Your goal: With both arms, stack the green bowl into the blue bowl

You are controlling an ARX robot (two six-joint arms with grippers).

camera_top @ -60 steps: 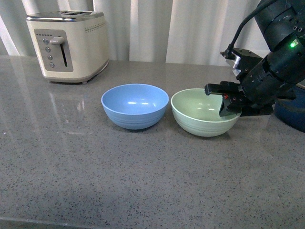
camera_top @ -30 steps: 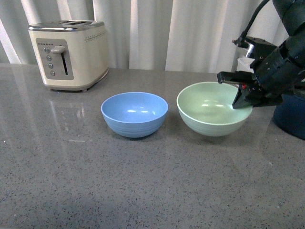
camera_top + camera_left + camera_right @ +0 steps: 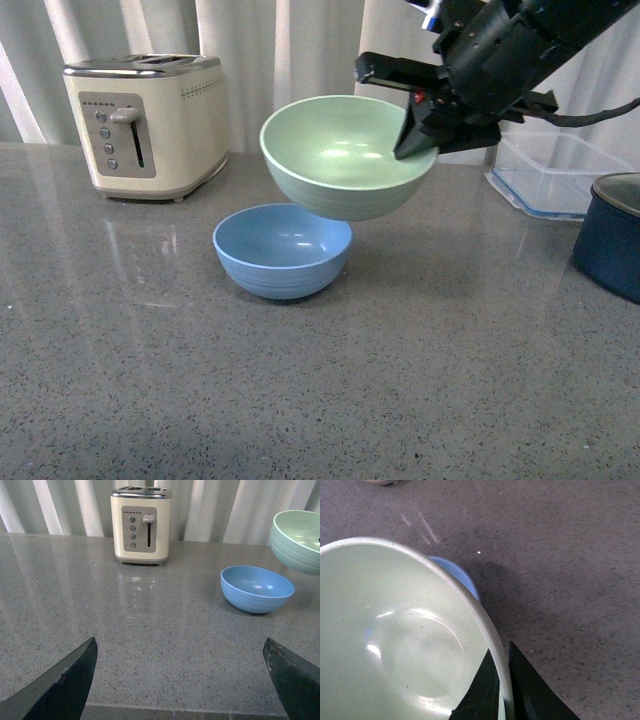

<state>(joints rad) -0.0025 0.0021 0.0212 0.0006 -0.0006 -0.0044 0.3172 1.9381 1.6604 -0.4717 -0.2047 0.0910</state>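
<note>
The green bowl (image 3: pixel 345 155) sat low beside the blue bowl (image 3: pixel 282 250) a moment ago. Now it is up in the air, and it has moved across so that it hangs over the blue bowl. The two bowls do not touch. The right gripper (image 3: pixel 501 652) pinches the green bowl's rim, with one finger inside and one outside. The right arm (image 3: pixel 520 40) is higher and further over than before, so a clear box (image 3: pixel 555 175) now shows behind where it was.

The blue bowl stands on the grey worktop (image 3: pixel 300 380) with nothing in it. The green bowl tips a little toward the camera and is empty too. The clear box looks empty. The inside of the dark pot (image 3: pixel 612 235) cannot be seen.

The green bowl hides a bit of the blue bowl's back rim. The pot is cut off at the edge of the front view. In the right wrist view only a sliver of the blue bowl peeks out past the green rim. The left gripper (image 3: pixel 178 641) shows only in its own wrist view, with its fingers wide apart and nothing between them. A cream toaster (image 3: pixel 145 120) stands at the back.
</note>
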